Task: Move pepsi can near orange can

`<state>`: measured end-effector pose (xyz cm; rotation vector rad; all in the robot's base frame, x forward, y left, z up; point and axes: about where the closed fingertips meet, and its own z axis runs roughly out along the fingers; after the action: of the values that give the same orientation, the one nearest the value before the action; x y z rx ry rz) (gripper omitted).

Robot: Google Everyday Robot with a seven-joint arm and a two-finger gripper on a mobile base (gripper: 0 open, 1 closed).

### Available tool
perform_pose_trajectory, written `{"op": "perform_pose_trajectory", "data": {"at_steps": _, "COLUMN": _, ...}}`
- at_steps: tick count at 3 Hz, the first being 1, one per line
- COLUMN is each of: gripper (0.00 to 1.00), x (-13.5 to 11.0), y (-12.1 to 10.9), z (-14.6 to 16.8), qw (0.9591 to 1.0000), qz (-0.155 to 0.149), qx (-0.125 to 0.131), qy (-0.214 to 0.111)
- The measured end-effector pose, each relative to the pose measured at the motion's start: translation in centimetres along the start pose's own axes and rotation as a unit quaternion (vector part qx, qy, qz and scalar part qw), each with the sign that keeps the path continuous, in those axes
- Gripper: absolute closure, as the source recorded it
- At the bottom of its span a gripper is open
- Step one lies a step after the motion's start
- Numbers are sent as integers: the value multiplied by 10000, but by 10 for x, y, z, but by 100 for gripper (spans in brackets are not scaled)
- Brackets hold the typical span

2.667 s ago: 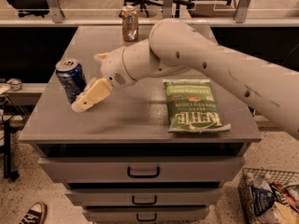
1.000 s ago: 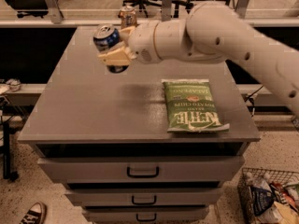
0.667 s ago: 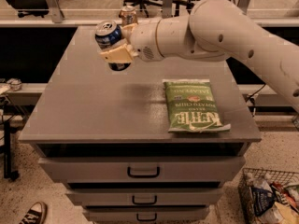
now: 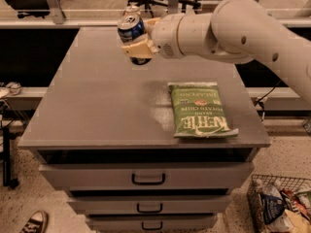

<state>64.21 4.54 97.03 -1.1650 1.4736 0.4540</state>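
Observation:
My gripper is shut on the blue pepsi can and holds it tilted above the far part of the grey cabinet top. The cream fingers wrap the can's lower body. The orange can stands at the far edge of the top, right behind the held can. Only its silver top and a bit of its body show above the pepsi can. My white arm reaches in from the right.
A green Kettle chips bag lies flat on the right half of the cabinet top. Drawers sit below the front edge. A wire basket stands on the floor at the lower right. Office chairs stand behind.
My gripper took the pepsi can from the left side of the top, lifted it and carried it to the far middle. In the last second it moved slightly right, toward the orange can.

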Motion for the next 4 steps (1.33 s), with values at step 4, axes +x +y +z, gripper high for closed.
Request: {"op": "perform_pose_trajectory", "data": {"at_steps": 4, "gripper": 100, "x": 94, "y": -191, "z": 8, "qw": 9936, "qz": 568, "qx": 976, "qy": 64}}
